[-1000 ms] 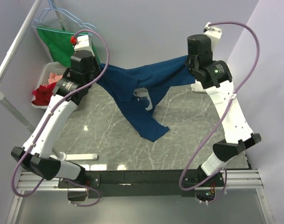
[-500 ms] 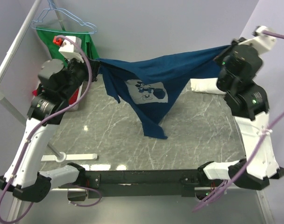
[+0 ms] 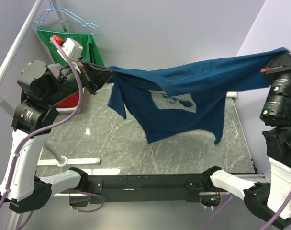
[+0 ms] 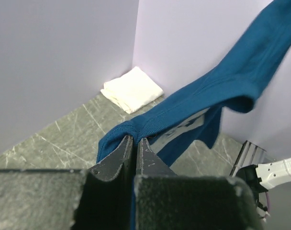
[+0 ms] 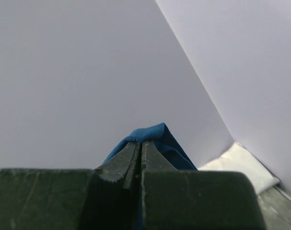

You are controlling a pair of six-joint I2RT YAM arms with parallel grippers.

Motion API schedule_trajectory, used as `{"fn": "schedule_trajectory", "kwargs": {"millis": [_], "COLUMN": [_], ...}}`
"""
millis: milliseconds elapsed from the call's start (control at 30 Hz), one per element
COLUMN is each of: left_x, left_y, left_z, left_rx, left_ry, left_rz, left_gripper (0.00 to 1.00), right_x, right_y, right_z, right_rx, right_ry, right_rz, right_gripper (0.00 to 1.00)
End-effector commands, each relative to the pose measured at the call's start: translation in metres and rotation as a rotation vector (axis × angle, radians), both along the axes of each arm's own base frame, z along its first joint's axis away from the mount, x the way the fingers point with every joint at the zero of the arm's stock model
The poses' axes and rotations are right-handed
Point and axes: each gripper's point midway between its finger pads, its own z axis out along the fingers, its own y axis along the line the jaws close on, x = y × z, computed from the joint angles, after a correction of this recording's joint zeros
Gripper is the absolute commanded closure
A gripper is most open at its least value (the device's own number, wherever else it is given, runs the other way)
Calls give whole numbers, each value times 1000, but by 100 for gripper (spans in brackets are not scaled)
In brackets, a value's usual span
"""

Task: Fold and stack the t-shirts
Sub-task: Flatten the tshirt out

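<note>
Limp, light navy blue cotton t-shirt (image 3: 193, 84) sags mid-frame; left gripper (image 3: 109, 73), right gripper (image 3: 274, 61) clamped on opposite edges. Seams look like best hold.

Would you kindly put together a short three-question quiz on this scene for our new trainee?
1. True or false: the navy t-shirt lies flat on the marble table.
2. Of the left claw and the right claw, which is shut on that shirt? A left only; B right only; C both.
3. Where does the folded white t-shirt lie?
Key: 1 false, it hangs stretched in the air between the claws; 2 C; 3 in the table's far corner, by the walls.
</note>
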Motion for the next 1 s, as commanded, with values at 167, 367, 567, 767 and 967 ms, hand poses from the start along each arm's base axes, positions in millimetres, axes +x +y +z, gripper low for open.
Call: {"fn": "schedule_trajectory", "kwargs": {"millis": [167, 367, 567, 767, 967], "left_x": [77, 110, 116, 95, 77], "left_y": [3, 11, 54, 92, 125], "left_z": [-91, -214, -307, -346, -363], "left_rx": [53, 129, 258, 283, 256], "left_ry": [223, 489, 664, 772, 853], "left_rz": [214, 374, 643, 854, 1079], "left_gripper": [97, 99, 99, 99, 99], "right_x": [159, 294, 368, 393, 396], "right_y": [61, 99, 150, 202, 230], "right_z": [-55, -185, -286, -349, -407], "right_rx": [-85, 15, 69, 130, 209], "right_ry": [182, 436, 621, 727, 815], "right_rz": [14, 200, 396, 630, 762], "right_gripper": [100, 100, 100, 100, 100]}}
